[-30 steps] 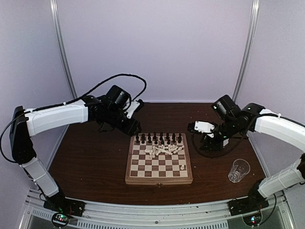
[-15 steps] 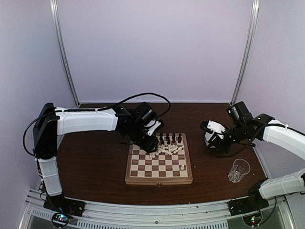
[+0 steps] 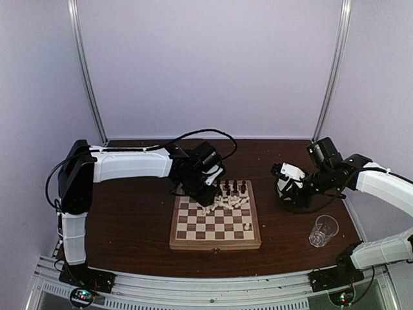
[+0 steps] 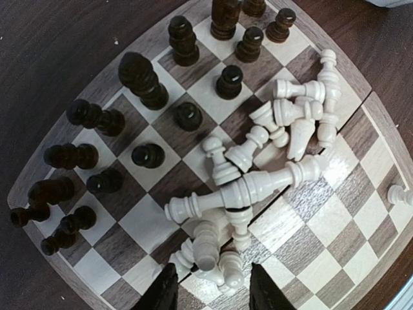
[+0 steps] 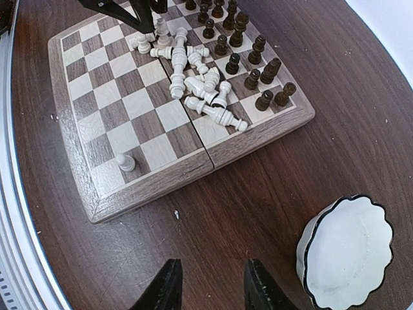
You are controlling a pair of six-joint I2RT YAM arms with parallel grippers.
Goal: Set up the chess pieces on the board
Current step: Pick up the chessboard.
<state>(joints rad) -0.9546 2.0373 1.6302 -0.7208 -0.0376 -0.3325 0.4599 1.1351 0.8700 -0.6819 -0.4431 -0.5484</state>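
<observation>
The board (image 3: 213, 234) lies mid-table. Dark pieces (image 3: 227, 188) stand on its far rows, some of them hidden by the left arm. Several white pieces (image 3: 227, 202) lie toppled in a heap beside them. One white pawn (image 3: 246, 227) stands near the front right corner. My left gripper (image 3: 206, 199) hovers open at the heap's left end. In the left wrist view its gripper (image 4: 213, 294) straddles the nearest toppled white pieces (image 4: 216, 258) without closing on them. The dark pieces (image 4: 148, 155) stand to its left. My right gripper (image 5: 210, 287) is open and empty above bare table right of the board (image 5: 161, 177).
A white scalloped bowl (image 5: 348, 248) sits right of the board, partly under the right arm (image 3: 303, 201). A clear glass (image 3: 322, 230) stands at the front right. The left arm's cable (image 3: 193, 135) loops above the back of the table.
My left arm has come down and right from the board's back left to over the heap of white pieces. My right arm drew back right, then held still.
</observation>
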